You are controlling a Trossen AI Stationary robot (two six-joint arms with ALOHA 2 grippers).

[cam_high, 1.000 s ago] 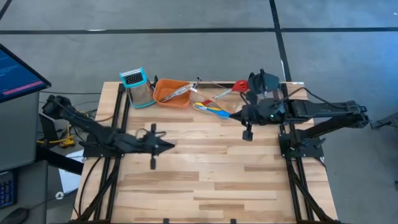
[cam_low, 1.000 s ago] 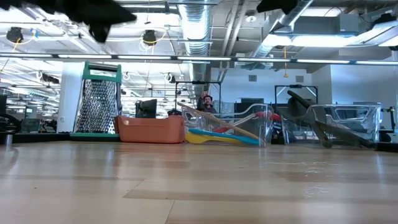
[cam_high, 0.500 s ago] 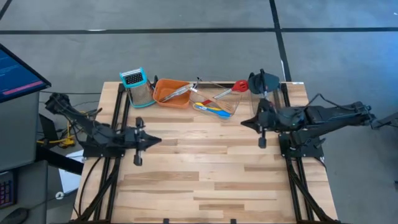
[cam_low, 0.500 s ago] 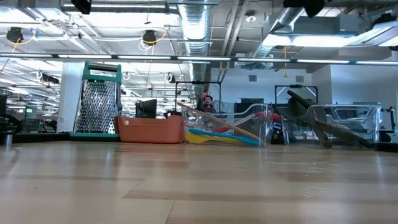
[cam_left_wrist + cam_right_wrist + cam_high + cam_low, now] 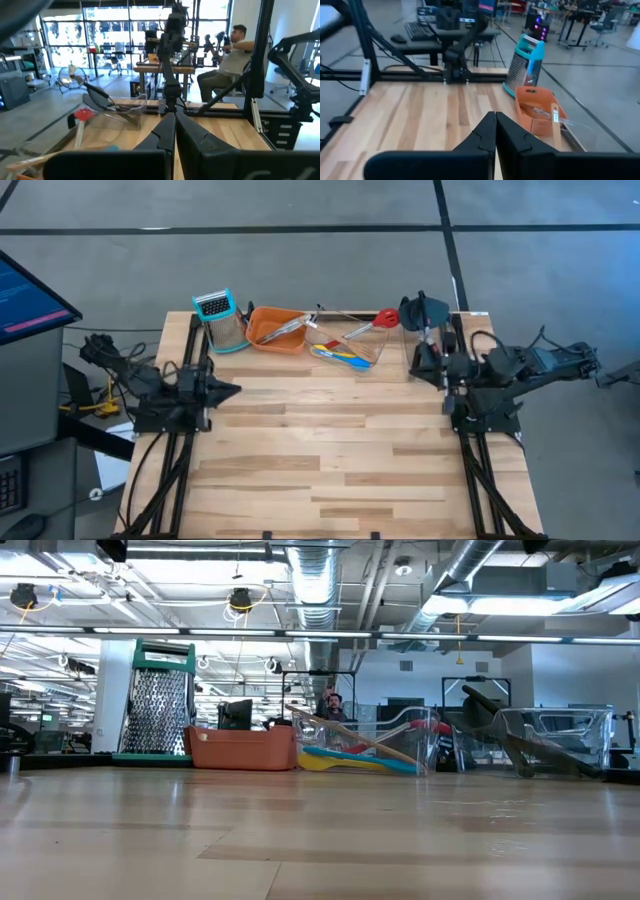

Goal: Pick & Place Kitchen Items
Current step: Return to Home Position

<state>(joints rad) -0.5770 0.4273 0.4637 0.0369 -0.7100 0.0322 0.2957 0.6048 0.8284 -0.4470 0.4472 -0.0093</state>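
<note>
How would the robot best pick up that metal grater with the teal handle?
Probably the teal handle on top, coming straight down: the box grater stands upright, its body widens downward, and the orange tray sits close beside it.

Table [image 5: 330,450]: pale wood planks, smooth satin finish | grater [image 5: 160,710]: perforated shiny metal, teal plastic frame | tray [image 5: 243,748]: matt orange plastic | bin [image 5: 428,740]: clear glossy plastic | tongs [image 5: 285,328]: bright metal

Table [image 5: 330,470], wood: grater [image 5: 222,320] upright at far edge; orange tray [image 5: 260,330] beside it; clear bin [image 5: 372,348] next; monitor [image 5: 25,298] off-table, left.
</note>
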